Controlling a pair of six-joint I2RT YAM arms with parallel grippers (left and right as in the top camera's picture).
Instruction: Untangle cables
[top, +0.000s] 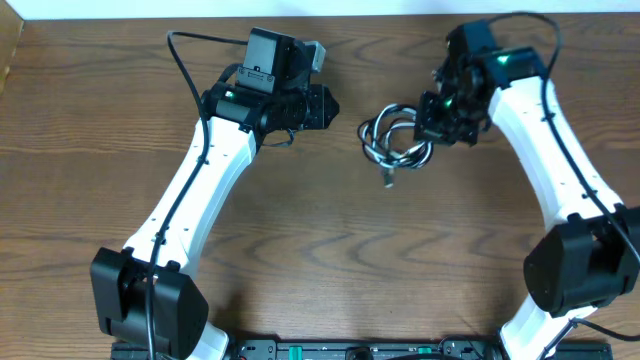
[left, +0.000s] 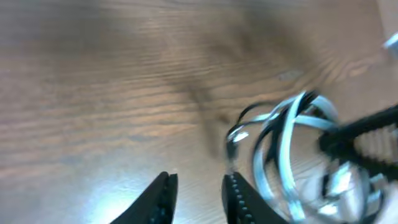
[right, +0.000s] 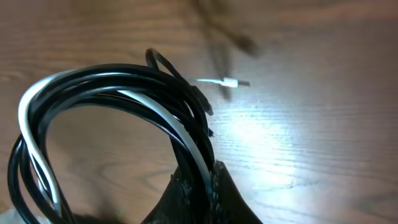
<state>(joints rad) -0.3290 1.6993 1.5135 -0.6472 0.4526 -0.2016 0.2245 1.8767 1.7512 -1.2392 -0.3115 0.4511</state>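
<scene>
The right gripper (right: 200, 184) is pinching the bundle (right: 112, 84) of coiled cords. Its fingers are closed tight on several strands at once, so the loops are arching up and away from its fingertips. Within the bundle the black cable (right: 134, 78) and the white cable (right: 26, 112) are running side by side and crossing each other, and neither is freed yet. A white plug (right: 231, 81) is sticking out beyond the far side of the loops, outside the grip, and it seems to be hanging just above the table (right: 311, 137). Gripping the coil at one spot like this is probably serving to anchor it and offer the slack to the other arm.

The left gripper (left: 200, 190) is hovering just short of the coil, its fingers standing a narrow gap apart with nothing between them. Seen from its own camera, the loops are standing ahead and to the right of its fingertips. A loose end (left: 234, 135) is dangling on the side nearest them; whether this is the same plug cannot be told. That end looks like the natural piece to take. Pulling it away from the anchored side would likely draw one cord out, though tugging across the crossings could cinch them tighter.
</scene>
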